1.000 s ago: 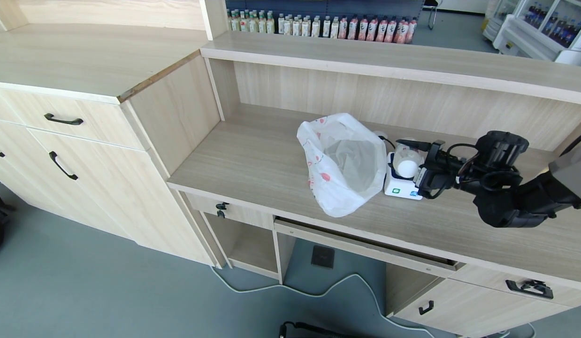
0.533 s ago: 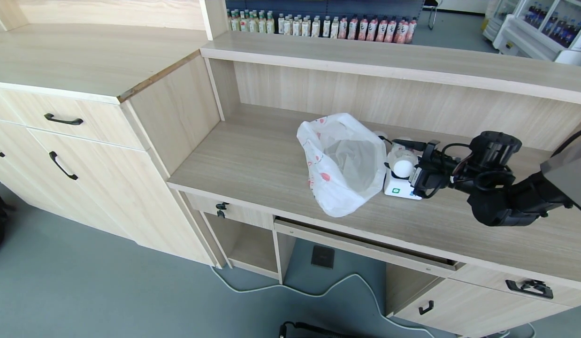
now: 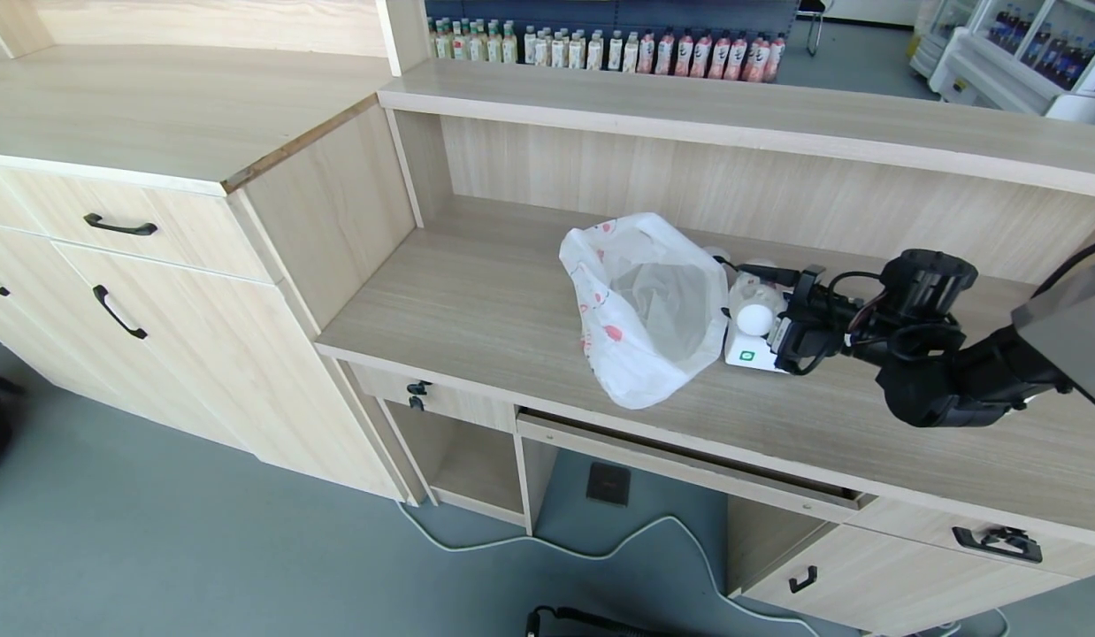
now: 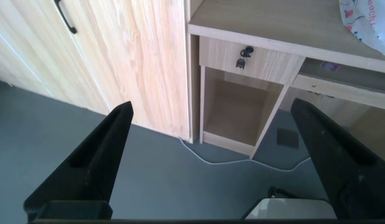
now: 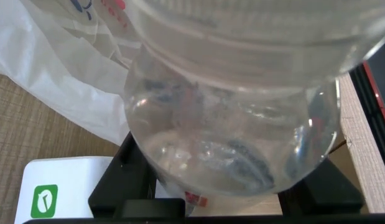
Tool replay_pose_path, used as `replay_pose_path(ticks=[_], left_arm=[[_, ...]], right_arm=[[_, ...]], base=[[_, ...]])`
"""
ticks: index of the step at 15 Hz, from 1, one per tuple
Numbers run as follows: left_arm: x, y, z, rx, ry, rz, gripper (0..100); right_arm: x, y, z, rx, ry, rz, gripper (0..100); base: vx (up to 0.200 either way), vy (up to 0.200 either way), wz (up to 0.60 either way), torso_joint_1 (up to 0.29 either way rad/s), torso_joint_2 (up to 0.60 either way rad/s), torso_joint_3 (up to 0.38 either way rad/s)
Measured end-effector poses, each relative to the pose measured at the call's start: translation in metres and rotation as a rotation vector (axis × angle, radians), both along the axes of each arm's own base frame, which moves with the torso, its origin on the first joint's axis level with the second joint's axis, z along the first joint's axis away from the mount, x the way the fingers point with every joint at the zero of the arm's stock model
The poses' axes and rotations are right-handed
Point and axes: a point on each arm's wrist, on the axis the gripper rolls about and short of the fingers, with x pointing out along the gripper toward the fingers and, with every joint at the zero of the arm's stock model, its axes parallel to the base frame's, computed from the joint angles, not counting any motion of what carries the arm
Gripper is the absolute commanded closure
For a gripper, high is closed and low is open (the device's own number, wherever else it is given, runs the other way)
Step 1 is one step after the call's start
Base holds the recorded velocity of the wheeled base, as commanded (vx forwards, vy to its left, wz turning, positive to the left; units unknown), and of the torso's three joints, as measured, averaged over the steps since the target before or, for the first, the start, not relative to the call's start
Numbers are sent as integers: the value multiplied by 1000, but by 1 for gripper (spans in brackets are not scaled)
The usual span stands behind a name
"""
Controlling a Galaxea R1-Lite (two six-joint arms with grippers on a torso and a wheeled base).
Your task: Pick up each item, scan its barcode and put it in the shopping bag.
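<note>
My right gripper (image 3: 775, 310) is shut on a clear plastic bottle (image 3: 749, 299) with a white cap, held on its side just above a small white scanner (image 3: 744, 356) on the wooden counter (image 3: 477, 301). In the right wrist view the bottle (image 5: 236, 124) lies between the black fingers (image 5: 133, 180), over the scanner (image 5: 61, 193). A white shopping bag (image 3: 649, 305) with red print stands open directly left of the scanner, and its plastic (image 5: 61, 68) is close beside the bottle. My left gripper (image 4: 208, 162) hangs open and high over the grey floor, facing the counter's base.
A raised back wall and an upper shelf (image 3: 742, 115) close the counter in from behind. A shallow drawer (image 3: 689, 456) under the counter edge stands slightly open. Cupboards (image 3: 114, 265) stand to the left. A cable (image 3: 601, 548) lies on the floor.
My right gripper has kept the bottle over the scanner, shifting it only very slightly to the left. The bag and scanner have stayed put.
</note>
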Motion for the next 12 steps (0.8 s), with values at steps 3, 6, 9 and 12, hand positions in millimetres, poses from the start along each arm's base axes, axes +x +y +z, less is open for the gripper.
replay_pose_path(ticks=[3, 6, 9, 12], left_arm=[[0, 0, 0, 0, 0, 0, 0], [0, 0, 0, 0, 0, -1, 0], [0, 0, 0, 0, 1, 0, 0], [0, 0, 0, 0, 0, 0, 0]], right_arm=[[-2, 0, 7, 44, 35, 5, 100], [-24, -5, 41, 151, 91, 4, 100], [-66, -36, 78, 312, 234, -82, 100], [-116, -83, 92, 479, 505, -349, 100]], base=[[0, 0, 0, 0, 0, 0], [0, 0, 0, 0, 0, 0], [0, 0, 0, 0, 0, 0], [0, 0, 0, 0, 0, 0]])
